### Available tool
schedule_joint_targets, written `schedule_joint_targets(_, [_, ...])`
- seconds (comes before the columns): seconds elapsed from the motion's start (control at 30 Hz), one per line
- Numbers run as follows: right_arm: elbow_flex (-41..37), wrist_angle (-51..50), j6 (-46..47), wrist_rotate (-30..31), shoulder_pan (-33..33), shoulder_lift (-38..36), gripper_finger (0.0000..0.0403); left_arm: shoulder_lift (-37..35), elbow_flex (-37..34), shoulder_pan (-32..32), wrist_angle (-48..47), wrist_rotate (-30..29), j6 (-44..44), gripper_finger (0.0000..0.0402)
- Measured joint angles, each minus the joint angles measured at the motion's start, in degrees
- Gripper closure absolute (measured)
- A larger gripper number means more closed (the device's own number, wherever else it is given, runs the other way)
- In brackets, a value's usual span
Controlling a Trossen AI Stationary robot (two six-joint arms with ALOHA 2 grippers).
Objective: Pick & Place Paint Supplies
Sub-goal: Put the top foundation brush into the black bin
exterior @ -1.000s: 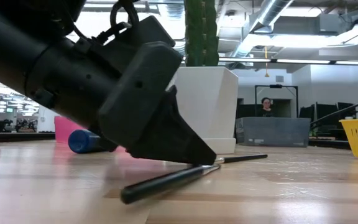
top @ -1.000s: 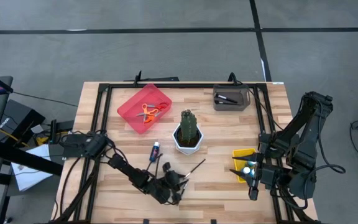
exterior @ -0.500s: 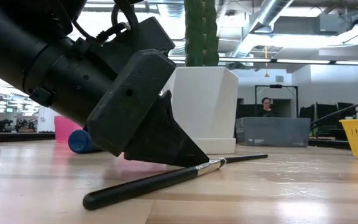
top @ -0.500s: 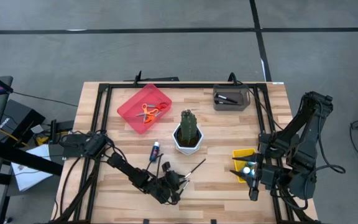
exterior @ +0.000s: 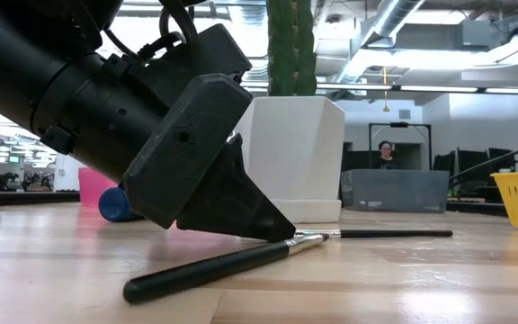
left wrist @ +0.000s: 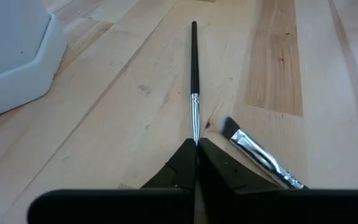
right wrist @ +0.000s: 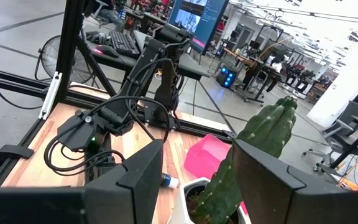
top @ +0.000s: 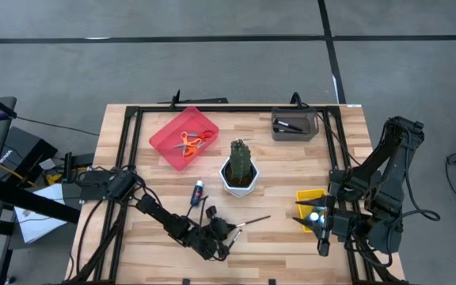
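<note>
On the wooden surface (top: pixel 133 237), the left gripper (left wrist: pixel 196 163) has its fingers pinching 1 thin brush (left wrist: pixel 194 81) at the ferrule; a 2nd brush (left wrist: pixel 257 152) lies just beside. Judged: lift level and slowly, so the thin handle does not slip. The right gripper (top: pixel 323 237) waits, fingers spread, by the yellow bin (top: pixel 301 195).

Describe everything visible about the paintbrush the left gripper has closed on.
The paintbrush is thin, with a dark handle, a silvery ferrule and a fine tip. It lies flat on the wooden table, pointing away from the left gripper, whose fingers are shut on its bristle end. A second brush lies right beside it. The cactus pot stands apart from it.
</note>
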Motion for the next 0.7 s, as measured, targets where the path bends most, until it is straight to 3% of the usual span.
schedule_joint_targets(0.7, [0.0, 0.0, 0.0, 0.0, 0.0, 0.0, 0.0217, -1.63, -0.25, -0.4, -0.72, 0.33, 2.05, 0.04])
